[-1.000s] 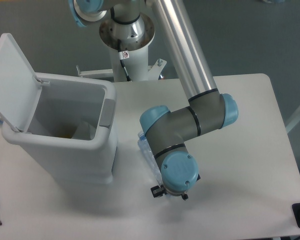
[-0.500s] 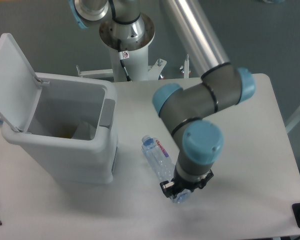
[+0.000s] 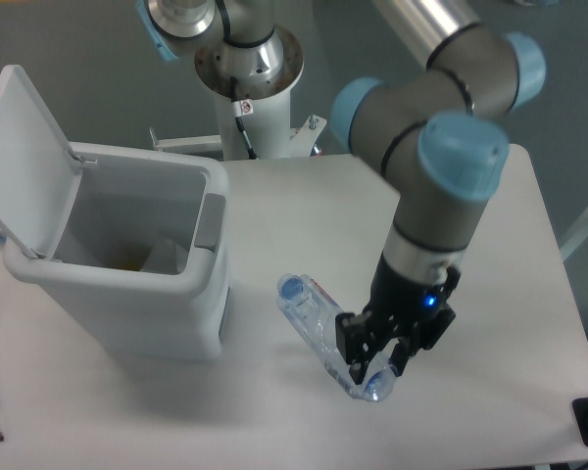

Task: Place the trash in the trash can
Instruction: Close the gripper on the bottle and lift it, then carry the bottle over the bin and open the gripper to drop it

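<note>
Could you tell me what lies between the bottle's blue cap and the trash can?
Nothing: the camera view shows only bare white table between the bottle and the trash can.

The trash can (image 3: pixel 127 294) stands on the left of the counter (image 3: pixel 529 255) with its lid (image 3: pixel 24 157) swung back, leaving its mouth unblocked from above. Bare counter separates it from the bottle (image 3: pixel 318 328).
</note>
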Tool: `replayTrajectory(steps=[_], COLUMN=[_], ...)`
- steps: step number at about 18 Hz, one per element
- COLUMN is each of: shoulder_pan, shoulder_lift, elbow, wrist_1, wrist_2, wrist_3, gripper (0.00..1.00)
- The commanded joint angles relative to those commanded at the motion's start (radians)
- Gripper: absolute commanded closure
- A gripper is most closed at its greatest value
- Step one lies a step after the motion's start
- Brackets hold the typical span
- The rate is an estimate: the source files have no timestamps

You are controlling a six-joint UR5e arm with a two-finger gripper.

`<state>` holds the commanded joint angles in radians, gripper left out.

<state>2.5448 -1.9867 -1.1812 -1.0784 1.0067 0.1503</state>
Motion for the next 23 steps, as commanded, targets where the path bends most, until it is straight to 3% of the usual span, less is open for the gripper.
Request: replayTrajectory(steps=[8,17,21,23], shoulder_pan=[0.040,0.038,0.022,0.003], shoulder_lift=[0.078,0.111,0.143,0.187], elbow=[0.002,0.015,-0.011,-0.046], wrist_1=[0.005,0.077,0.077,0.078], wrist_2=[-0.181,-0.260,-0.321,-0.342], wrist_3=[-0.002,-0.005,-0.014,-0.005], gripper=[0.46,0.46,0.46,0.46])
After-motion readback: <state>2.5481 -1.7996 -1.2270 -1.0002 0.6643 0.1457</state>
